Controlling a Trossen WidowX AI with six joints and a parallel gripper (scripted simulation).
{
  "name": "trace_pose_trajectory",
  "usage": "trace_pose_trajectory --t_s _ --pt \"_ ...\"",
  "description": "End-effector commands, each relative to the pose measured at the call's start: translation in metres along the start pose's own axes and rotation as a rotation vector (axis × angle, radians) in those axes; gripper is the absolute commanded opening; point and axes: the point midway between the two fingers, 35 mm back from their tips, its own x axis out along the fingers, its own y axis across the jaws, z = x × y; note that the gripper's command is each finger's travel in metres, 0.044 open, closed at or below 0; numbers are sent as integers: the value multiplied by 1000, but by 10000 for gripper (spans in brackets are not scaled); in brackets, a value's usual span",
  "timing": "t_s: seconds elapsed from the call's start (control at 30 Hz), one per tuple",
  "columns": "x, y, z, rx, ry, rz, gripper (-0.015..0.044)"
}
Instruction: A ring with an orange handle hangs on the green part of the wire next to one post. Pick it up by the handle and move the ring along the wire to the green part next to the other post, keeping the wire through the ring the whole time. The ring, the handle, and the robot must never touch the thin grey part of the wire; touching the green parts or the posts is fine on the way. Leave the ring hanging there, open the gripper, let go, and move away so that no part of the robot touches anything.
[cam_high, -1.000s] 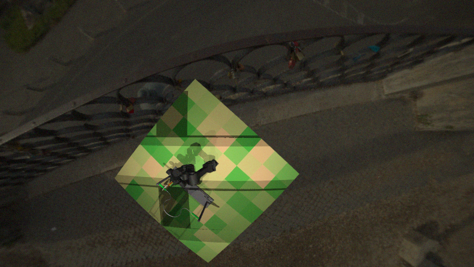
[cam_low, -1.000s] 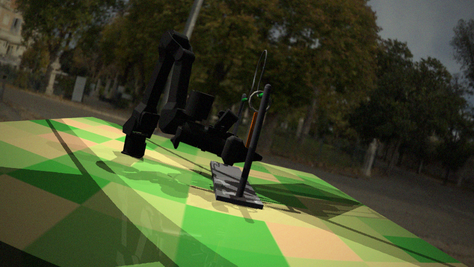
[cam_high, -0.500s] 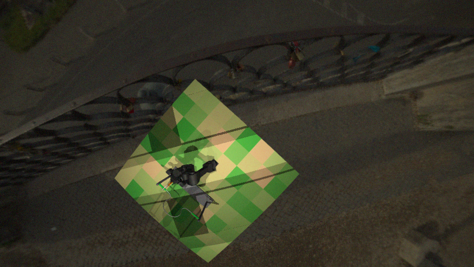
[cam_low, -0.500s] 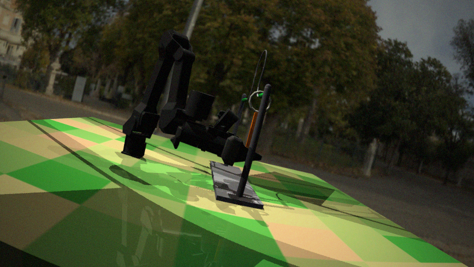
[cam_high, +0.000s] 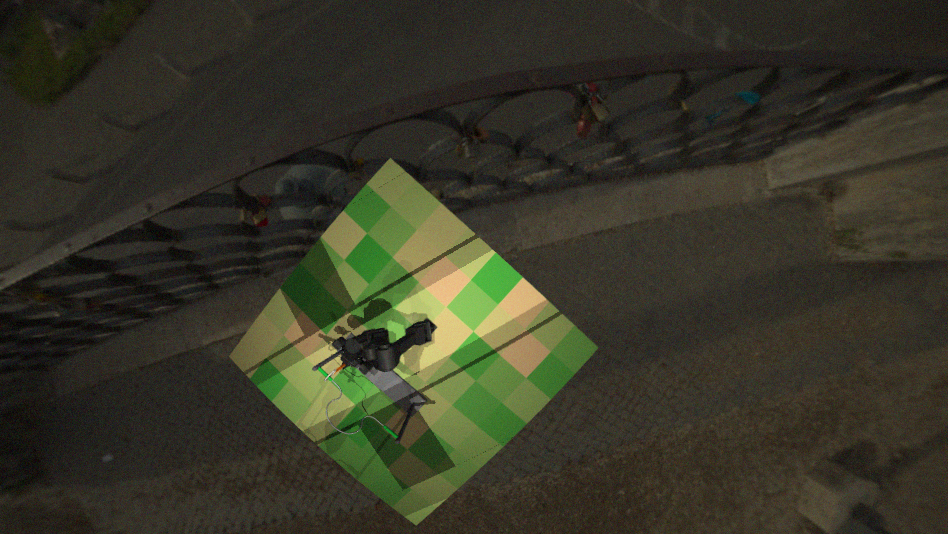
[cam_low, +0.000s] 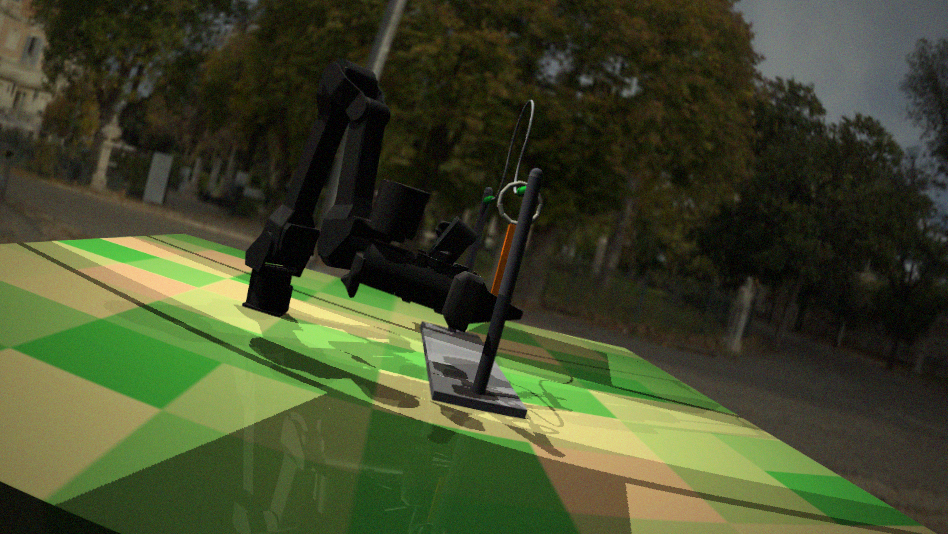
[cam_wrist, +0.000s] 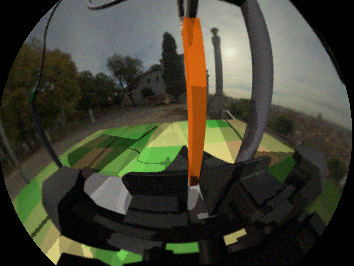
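Note:
The orange handle (cam_low: 502, 258) (cam_wrist: 194, 96) stands upright under its grey ring (cam_low: 501, 205). The ring hangs on the green part of the wire (cam_low: 521, 190) beside one dark post (cam_wrist: 261, 69). My gripper (cam_low: 494, 293) (cam_wrist: 188, 148) is shut on the handle's lower end, low over the table. The thin grey wire (cam_low: 525, 129) (cam_high: 333, 411) loops up from there and runs on to the other green part (cam_high: 392, 431). In the wrist view the thin grey wire (cam_wrist: 109, 1) leaves to the left, clear of the ring.
The two posts (cam_low: 507, 291) (cam_low: 478, 232) stand on a grey base plate (cam_low: 445, 371) (cam_high: 392, 386) on the green and tan checkered table (cam_low: 132, 358) (cam_high: 504, 311). The arm's base (cam_low: 268, 288) stands behind the plate.

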Motion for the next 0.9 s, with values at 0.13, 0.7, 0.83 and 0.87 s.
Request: trace_pose_trajectory --t_s 0.13,0.7,0.83,0.87 --pt "-1 0 9 1 0 -1 -150" --pt "-1 1 16 1 0 -2 -150" --pt "-1 1 16 1 0 -2 -150" --pt "-1 1 16 1 0 -2 -150"
